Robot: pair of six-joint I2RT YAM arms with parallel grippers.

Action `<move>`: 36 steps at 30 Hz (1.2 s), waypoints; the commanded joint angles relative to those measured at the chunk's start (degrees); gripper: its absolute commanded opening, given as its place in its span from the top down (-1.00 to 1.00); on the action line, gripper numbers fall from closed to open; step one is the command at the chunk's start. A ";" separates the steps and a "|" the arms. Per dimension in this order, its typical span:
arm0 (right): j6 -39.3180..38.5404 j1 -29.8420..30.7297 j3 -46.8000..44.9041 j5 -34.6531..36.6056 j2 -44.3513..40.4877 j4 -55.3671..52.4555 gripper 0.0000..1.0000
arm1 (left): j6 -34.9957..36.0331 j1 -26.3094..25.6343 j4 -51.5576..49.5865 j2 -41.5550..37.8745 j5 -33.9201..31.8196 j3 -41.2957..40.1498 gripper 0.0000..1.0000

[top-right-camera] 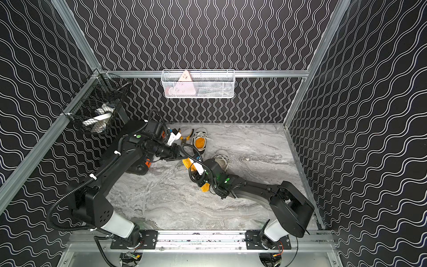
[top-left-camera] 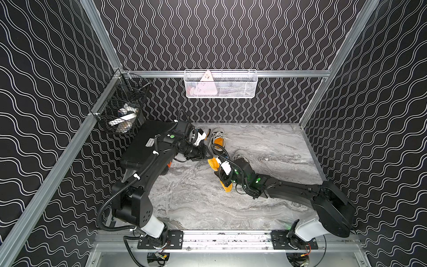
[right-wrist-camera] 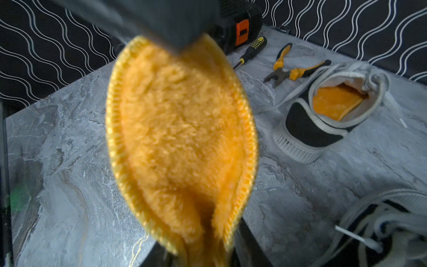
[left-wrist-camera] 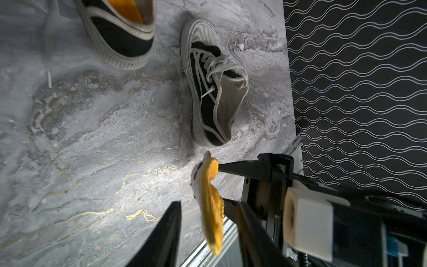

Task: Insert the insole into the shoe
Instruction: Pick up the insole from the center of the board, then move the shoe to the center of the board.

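A fuzzy orange insole [right-wrist-camera: 182,138] hangs above the table, and my right gripper [right-wrist-camera: 203,249] is shut on its middle, folding it. One end [left-wrist-camera: 211,208] sits between the fingers of my left gripper [left-wrist-camera: 208,205], which stand open on either side of it without touching. In both top views the two grippers meet mid-table around the insole [top-left-camera: 213,163] [top-right-camera: 187,162]. An empty black-and-white shoe [left-wrist-camera: 208,92] [top-right-camera: 221,159] lies just behind my right wrist, partly hidden by it. A second shoe [right-wrist-camera: 323,120] [top-left-camera: 218,138], farther back, has an orange insole inside.
Pliers [right-wrist-camera: 291,69] and a screwdriver [right-wrist-camera: 251,49] lie near the back wall beside a black case [top-left-camera: 147,143] with an orange latch. A white wire basket [top-left-camera: 220,84] hangs on the back rail, and a black one [top-left-camera: 122,108] hangs at the back left corner.
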 commanded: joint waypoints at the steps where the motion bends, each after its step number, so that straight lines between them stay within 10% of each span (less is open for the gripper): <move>1: 2.44 -0.35 1.99 -0.16 -1.06 -7.17 0.30 | -0.94 0.10 1.14 -0.97 -4.93 2.60 -0.07; 7: 8.96 -3.30 11.51 -1.35 -3.14 -27.47 0.29 | -1.98 -1.03 4.14 -2.75 -12.53 2.77 -0.16; 15: 18.24 -17.91 22.53 -3.58 -6.83 -56.38 0.29 | 0.15 -15.57 9.91 5.07 -27.47 1.91 -0.17; 27: 20.91 -29.26 16.38 -4.04 -13.76 -59.74 0.29 | -3.94 -23.82 8.06 25.86 -40.08 13.89 -0.19; 36: 20.21 -29.13 12.67 -5.61 -14.44 -58.99 0.29 | -4.98 -23.83 10.36 30.12 -33.30 16.10 -0.22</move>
